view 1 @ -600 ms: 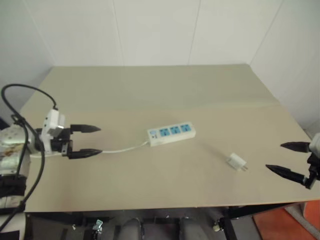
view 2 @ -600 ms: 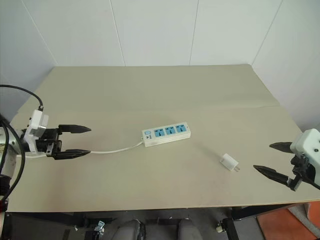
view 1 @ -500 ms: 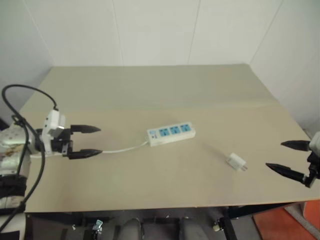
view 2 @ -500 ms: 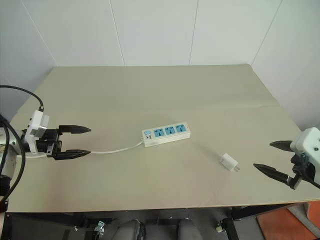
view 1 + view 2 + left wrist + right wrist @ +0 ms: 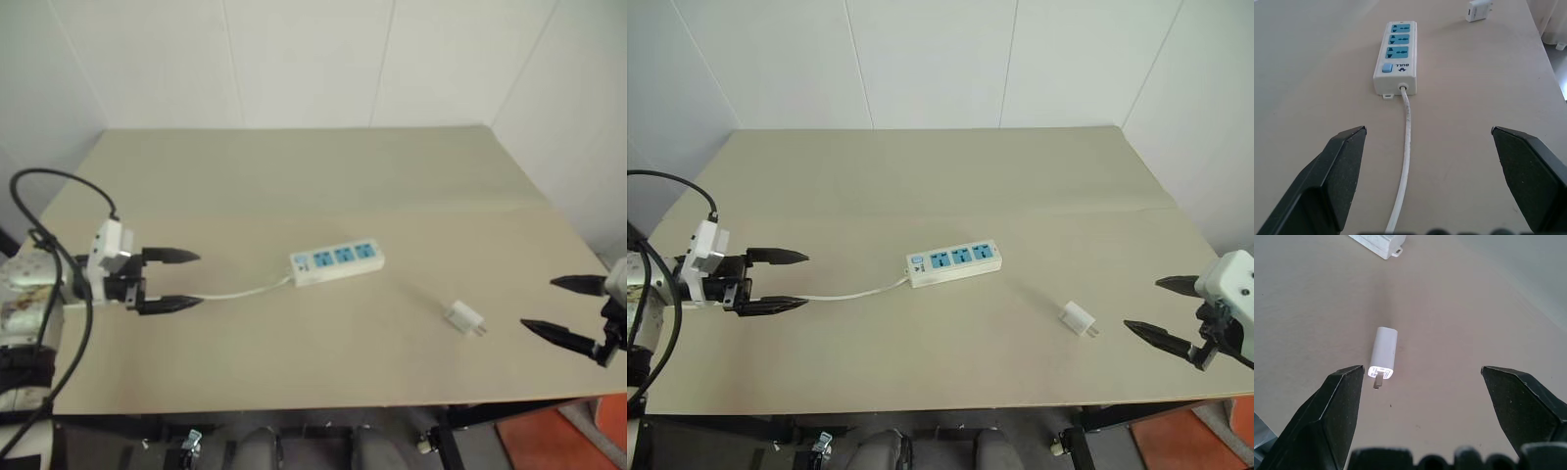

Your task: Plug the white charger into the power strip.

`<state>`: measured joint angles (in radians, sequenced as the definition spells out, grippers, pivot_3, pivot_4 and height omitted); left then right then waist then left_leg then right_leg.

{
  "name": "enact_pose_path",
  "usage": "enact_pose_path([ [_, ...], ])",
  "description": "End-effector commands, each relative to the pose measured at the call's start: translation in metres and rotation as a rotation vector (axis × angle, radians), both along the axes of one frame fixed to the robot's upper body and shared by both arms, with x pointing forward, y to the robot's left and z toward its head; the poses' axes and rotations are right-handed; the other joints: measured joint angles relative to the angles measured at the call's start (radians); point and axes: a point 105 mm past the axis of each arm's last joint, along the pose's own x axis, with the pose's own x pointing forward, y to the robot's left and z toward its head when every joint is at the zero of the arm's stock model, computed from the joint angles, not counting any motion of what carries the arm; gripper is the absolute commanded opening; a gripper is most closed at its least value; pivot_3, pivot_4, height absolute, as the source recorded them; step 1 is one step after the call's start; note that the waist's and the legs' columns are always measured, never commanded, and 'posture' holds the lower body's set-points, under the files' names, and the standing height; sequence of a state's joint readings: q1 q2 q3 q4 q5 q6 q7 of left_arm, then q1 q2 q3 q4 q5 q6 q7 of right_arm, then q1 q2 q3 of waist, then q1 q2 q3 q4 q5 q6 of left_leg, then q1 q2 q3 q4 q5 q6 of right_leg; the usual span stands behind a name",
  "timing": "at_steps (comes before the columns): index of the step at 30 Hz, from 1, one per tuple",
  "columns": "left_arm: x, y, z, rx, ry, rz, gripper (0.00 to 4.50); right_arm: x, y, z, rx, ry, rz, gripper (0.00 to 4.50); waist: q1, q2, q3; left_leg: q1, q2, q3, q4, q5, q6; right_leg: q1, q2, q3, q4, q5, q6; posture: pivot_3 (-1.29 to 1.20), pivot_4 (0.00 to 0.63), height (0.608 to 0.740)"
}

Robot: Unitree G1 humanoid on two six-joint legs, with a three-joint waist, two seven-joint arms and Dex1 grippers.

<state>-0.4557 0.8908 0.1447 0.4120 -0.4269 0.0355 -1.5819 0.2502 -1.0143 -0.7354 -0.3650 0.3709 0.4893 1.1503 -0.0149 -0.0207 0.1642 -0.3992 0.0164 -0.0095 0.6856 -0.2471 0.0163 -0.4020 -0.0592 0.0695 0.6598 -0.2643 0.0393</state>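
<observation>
White charger (image 5: pixel 462 316) lies unobstructed beside power strip (image 5: pixel 336 261); both pincers gape empty.

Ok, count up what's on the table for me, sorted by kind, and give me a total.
Power strip, white with blue socket faces: 1
Blue socket faces on that strip: 3 (part of it, not added to the total)
White charger, lying loose on the table: 1
Total things on the table: 2
</observation>
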Motion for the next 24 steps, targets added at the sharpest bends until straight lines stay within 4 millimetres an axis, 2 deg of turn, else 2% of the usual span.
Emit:
enact_pose_path([
  [1, 0.007, -0.005, -0.013, 0.045, -0.005, -0.010, 4.47, 0.003, 0.005, 0.007, -0.033, -0.043, 0.013, 4.50, 0.000, 0.000, 0.000, 0.000, 0.000, 0.000, 0.000, 0.000, 0.000, 0.000, 0.000, 0.000, 0.000, 0.000, 0.000, 0.00, 0.150, 0.740],
  [3, 0.014, -0.015, -0.024, 0.019, -0.003, -0.017, 4.47, 0.006, 0.007, 0.006, -0.038, -0.062, 0.012, 4.50, 0.001, 0.000, 0.000, 0.000, 0.000, 0.000, 0.000, 0.000, 0.000, 0.000, 0.000, 0.000, 0.000, 0.000, 0.000, 0.00, 0.150, 0.740],
  [7, 0.039, -0.049, -0.047, 0.029, 0.036, -0.060, 4.47, 0.016, 0.011, 0.007, -0.046, -0.099, -0.025, 4.50, 0.010, -0.001, 0.000, -0.001, -0.001, 0.000, 0.000, 0.000, 0.000, 0.000, 0.000, 0.000, 0.000, 0.000, 0.000, 0.00, 0.150, 0.740],
  [12, 0.071, -0.084, -0.052, 0.107, -0.004, -0.064, 4.47, 0.013, 0.017, 0.013, -0.051, -0.110, -0.013, 4.50, 0.012, -0.003, 0.001, -0.005, -0.002, -0.001, 0.000, 0.000, 0.000, -0.002, 0.000, -0.001, -0.002, 0.000, 0.001, 0.00, 0.150, 0.740],
  [15, 0.079, -0.096, -0.055, 0.161, -0.022, -0.075, 4.47, 0.006, 0.018, 0.011, -0.073, -0.098, -0.016, 4.50, 0.009, -0.003, 0.001, -0.006, -0.002, -0.002, 0.000, -0.001, 0.001, -0.002, 0.000, -0.001, -0.004, 0.001, 0.001, 0.00, 0.150, 0.740],
  [18, 0.077, -0.105, -0.061, 0.164, 0.050, -0.109, 4.47, -0.002, 0.018, 0.008, -0.091, -0.091, -0.026, 4.50, 0.002, -0.004, 0.001, -0.007, -0.002, -0.002, 0.000, -0.002, 0.003, -0.002, -0.001, 0.000, -0.005, 0.000, 0.002, 0.00, 0.150, 0.740],
  [22, 0.075, -0.105, -0.078, 0.249, 0.111, -0.111, 3.58, -0.009, 0.012, 0.002, -0.105, -0.077, -0.076, 4.50, 0.003, -0.004, 0.001, -0.006, -0.002, -0.002, 0.000, -0.002, 0.003, -0.002, 0.000, -0.001, -0.006, 0.000, 0.002, 0.00, 0.150, 0.740],
  [24, 0.075, -0.104, -0.082, 0.263, 0.132, -0.105, 2.90, -0.010, 0.012, 0.000, -0.115, -0.072, -0.080, 4.50, 0.003, -0.004, 0.000, -0.005, -0.003, -0.002, 0.000, -0.002, 0.003, 0.000, -0.001, 0.000, -0.005, 0.000, 0.003, 0.00, 0.150, 0.740],
])
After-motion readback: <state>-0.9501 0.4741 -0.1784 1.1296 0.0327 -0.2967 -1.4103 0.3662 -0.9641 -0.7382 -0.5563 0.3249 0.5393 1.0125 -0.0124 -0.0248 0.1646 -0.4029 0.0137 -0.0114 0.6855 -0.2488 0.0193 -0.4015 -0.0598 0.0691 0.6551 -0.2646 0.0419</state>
